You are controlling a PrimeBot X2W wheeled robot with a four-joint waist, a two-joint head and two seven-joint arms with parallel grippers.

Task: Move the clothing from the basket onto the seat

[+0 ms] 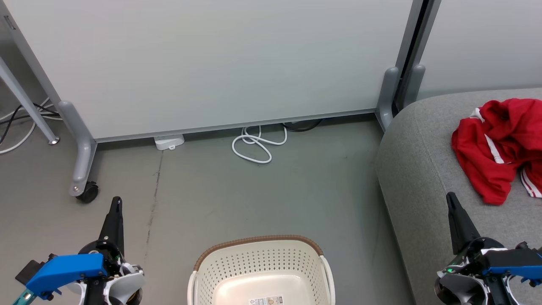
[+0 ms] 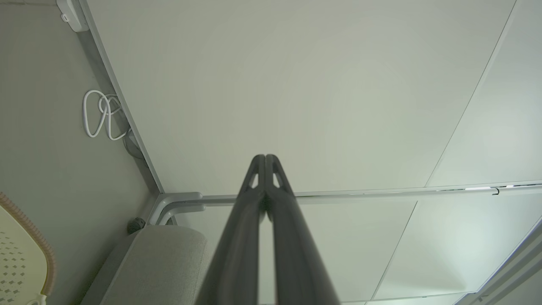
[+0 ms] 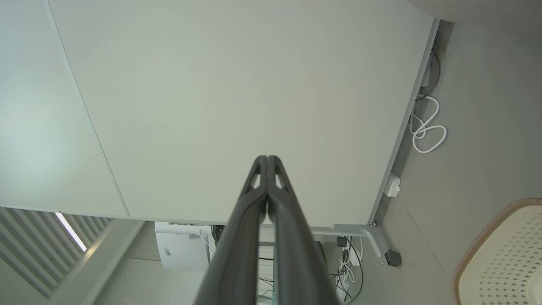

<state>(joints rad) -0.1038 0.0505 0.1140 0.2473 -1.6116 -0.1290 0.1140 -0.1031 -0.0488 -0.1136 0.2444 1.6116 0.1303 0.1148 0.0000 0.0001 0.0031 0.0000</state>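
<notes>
left claw (image 1: 117,199), right claw (image 1: 450,195) being held closed, empty | red clothing (image 1: 495,144) being borne by grey sofa (image 1: 419,169) | laundry basket (image 1: 258,240) being cropped below: leftover garment possibly being missed; clothing possibly being snagged by right claw

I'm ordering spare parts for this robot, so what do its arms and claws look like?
The left claw and right claw are alike: two long matte black fingers tapering to a point, with small triangular cutouts near the tips. Behind each sits a bright blue block on a rounded white and grey wrist shell. A small green light glows at the right wrist.
</notes>
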